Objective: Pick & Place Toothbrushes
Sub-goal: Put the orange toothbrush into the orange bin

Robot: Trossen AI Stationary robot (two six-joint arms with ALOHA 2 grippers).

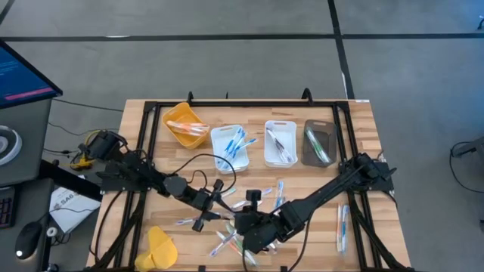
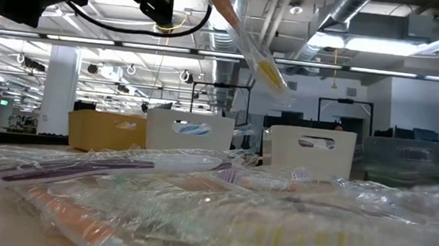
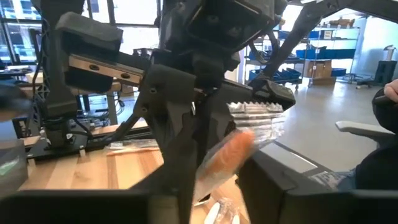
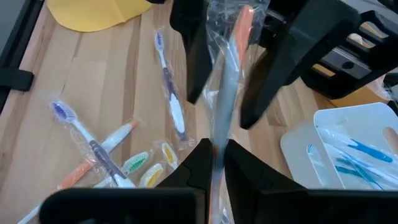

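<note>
My right gripper [image 4: 214,155] pinches a wrapped orange toothbrush [image 4: 231,68] upright for handover; left gripper [image 4: 233,68] narrows round its top.

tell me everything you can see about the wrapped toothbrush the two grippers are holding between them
The orange toothbrush is sealed in a clear, crinkly plastic wrapper, with a pale handle and an orange end. It is off the table, above the loose toothbrushes on the wood. The right gripper is shut on the middle of it, and the left gripper straddles the orange end, its fingers on either side of the wrapper. From the low view it hangs tilted, high in the air.
</note>
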